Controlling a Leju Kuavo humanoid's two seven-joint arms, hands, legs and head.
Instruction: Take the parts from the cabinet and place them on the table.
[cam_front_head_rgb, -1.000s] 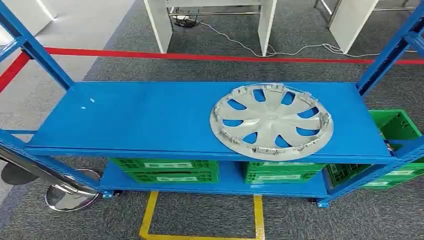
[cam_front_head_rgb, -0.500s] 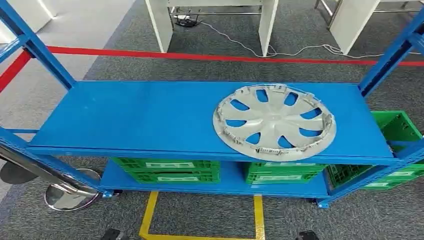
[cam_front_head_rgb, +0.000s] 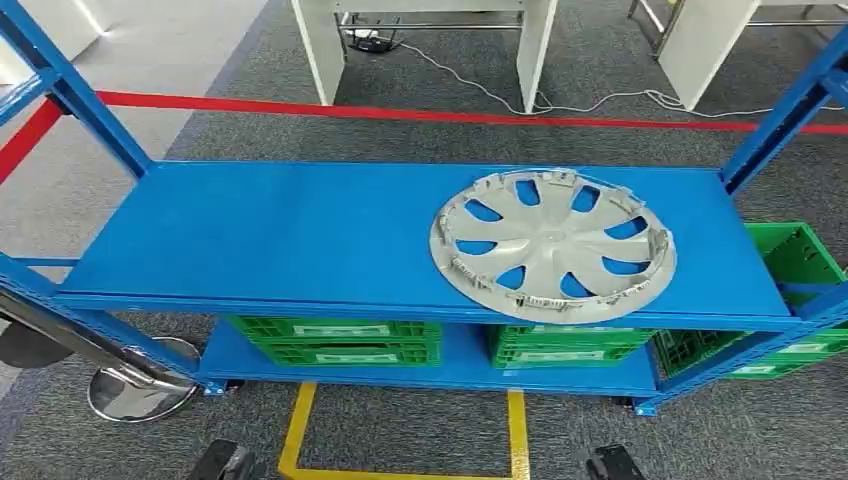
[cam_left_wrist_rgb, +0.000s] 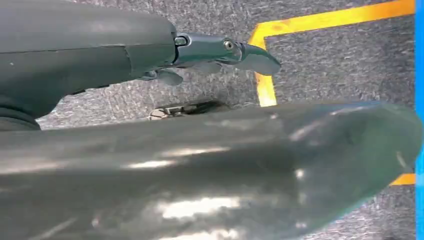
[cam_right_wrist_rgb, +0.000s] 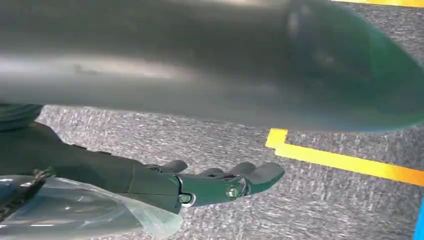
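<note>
— On the upper shelf of a blue rack, seen from the head camera: what lies there?
— A silver hubcap, flat, toward the right end. Green crates sit on the lower shelf, a red tape line crosses the grey carpet behind, and yellow tape marks the floor in front.
— And the left wrist camera?
— The left robot hand, fingers stretched out over carpet, grasping nothing.
— The right wrist camera?
— The right robot hand, fingers likewise extended and apart, empty, with a yellow floor line beyond it.
</note>
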